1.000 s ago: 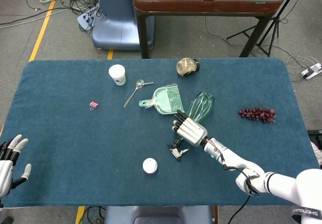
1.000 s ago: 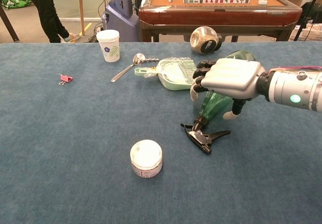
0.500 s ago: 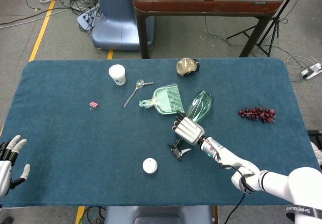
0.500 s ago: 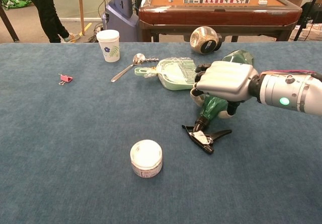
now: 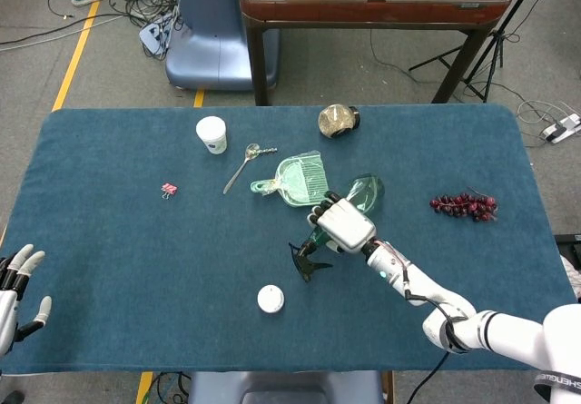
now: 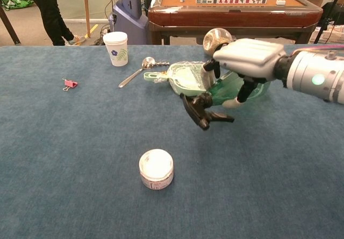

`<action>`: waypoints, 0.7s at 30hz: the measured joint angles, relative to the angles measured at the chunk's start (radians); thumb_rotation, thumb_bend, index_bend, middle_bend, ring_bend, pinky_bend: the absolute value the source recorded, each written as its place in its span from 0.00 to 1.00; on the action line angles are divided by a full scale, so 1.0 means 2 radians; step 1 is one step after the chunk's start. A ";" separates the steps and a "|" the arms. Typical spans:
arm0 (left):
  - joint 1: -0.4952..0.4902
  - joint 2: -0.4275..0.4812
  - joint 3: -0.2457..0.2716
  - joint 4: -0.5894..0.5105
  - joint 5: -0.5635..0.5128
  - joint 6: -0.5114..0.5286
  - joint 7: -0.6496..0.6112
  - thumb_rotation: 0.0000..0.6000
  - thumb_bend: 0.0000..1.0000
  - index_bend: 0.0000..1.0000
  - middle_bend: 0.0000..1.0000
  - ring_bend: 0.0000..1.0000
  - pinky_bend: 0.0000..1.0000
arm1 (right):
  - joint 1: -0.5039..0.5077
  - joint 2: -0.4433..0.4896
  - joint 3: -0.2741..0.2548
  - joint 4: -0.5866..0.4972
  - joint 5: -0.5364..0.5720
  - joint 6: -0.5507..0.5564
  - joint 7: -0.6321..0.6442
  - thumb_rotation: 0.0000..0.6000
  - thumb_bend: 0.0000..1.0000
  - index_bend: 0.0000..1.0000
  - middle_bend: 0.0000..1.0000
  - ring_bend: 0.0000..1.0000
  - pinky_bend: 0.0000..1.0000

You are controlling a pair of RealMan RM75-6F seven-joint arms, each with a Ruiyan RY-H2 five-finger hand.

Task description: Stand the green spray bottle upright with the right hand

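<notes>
Right hand (image 6: 248, 60) now wrapped around green spray bottle (image 6: 236, 91), fingers clamped on neck end. A second ago bottle lay flat on surface (image 6: 80, 164), black trigger head (image 6: 201, 111) touching cloth; now head end lifted clear, bottle near level, tilted, base toward far side beside green dustpan (image 6: 185, 79). Means: grasp holds, lift begun, uprighting not yet done. Next, by my judgement: swing base down, set it standing. Left hand (image 5: 16, 281) at near-left edge, fingers spread, holding nothing. White jar (image 6: 156, 168) nearby, apart.
</notes>
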 measured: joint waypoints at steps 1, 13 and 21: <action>-0.001 0.000 0.000 -0.001 0.001 0.000 0.001 1.00 0.45 0.11 0.04 0.06 0.04 | -0.004 0.009 0.004 -0.012 0.004 0.007 0.022 1.00 0.25 0.66 0.50 0.34 0.23; -0.005 0.002 0.000 -0.010 0.008 -0.003 0.011 1.00 0.45 0.11 0.04 0.06 0.04 | -0.048 0.081 0.031 -0.106 0.044 0.035 0.280 1.00 0.25 0.66 0.51 0.34 0.24; -0.005 0.003 0.001 -0.012 0.007 -0.003 0.012 1.00 0.45 0.11 0.04 0.06 0.04 | -0.069 0.105 0.042 -0.130 0.058 0.025 0.463 1.00 0.23 0.66 0.51 0.34 0.24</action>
